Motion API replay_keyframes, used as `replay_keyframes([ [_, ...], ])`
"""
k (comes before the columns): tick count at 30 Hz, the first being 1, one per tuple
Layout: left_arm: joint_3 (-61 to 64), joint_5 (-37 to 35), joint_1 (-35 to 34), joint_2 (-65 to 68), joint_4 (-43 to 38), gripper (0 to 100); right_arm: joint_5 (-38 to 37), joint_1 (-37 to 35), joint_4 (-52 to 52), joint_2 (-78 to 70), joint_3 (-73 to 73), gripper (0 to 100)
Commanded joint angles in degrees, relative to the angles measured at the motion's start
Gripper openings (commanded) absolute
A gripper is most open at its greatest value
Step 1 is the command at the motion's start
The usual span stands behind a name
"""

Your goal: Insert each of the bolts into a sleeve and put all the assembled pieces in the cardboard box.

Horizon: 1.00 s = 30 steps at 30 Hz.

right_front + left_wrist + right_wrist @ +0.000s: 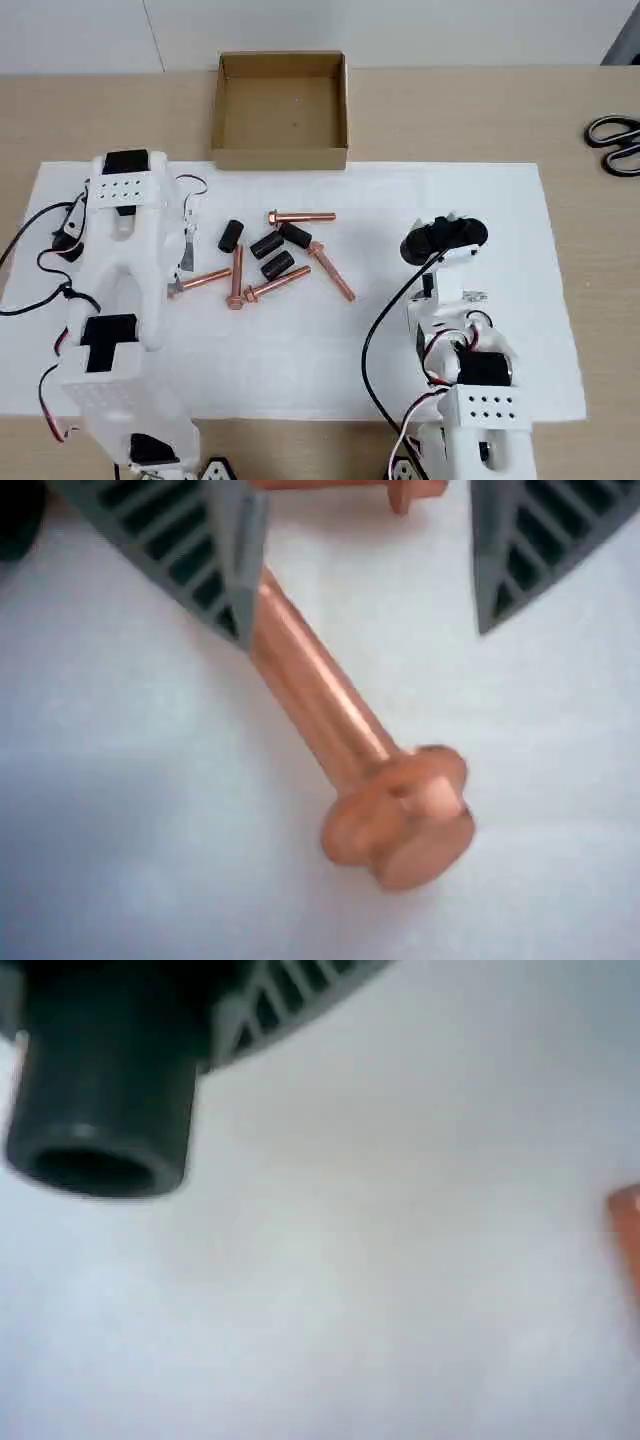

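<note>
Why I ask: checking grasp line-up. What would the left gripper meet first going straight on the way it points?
Likely the copper bolt on the white sheet: its shank passes under one of the left gripper's open fingers. Depth unclear.

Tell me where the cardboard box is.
High view: the cardboard box sits on the bare table just beyond the white sheet's far edge, straight behind the scattered bolts.

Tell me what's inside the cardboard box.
The cardboard box shows a bare brown floor with one small dark speck and no assembled pieces. Its near wall covers a thin strip of floor along that edge.
</note>
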State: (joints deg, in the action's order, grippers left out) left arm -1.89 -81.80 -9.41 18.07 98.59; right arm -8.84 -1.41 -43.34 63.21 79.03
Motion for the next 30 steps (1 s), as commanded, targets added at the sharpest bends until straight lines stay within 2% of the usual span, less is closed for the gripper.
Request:
replay_keyframes([
  [1,2.0,-0.2,-0.4,-2.9,-3.4,14,-0.3,0.2,0.9,0.7,-0.4,0.7],
  [11,5.0,-0.1,-0.4,-2.9,-9.9,14,-0.5,0.2,0.8,0.7,-0.4,0.7],
  [15,5.0,-0.1,-0.4,0.0,-9.5,14,-0.5,0.2,0.8,0.6,-0.3,0.7],
  [22,4.7,-0.1,-0.3,10.0,-3.5,14,-0.5,0.2,0.8,0.6,-0.3,0.7],
  [30,1.1,0.6,-0.2,18.4,-3.0,14,-0.5,0.2,0.8,0.7,-0.3,0.7],
])
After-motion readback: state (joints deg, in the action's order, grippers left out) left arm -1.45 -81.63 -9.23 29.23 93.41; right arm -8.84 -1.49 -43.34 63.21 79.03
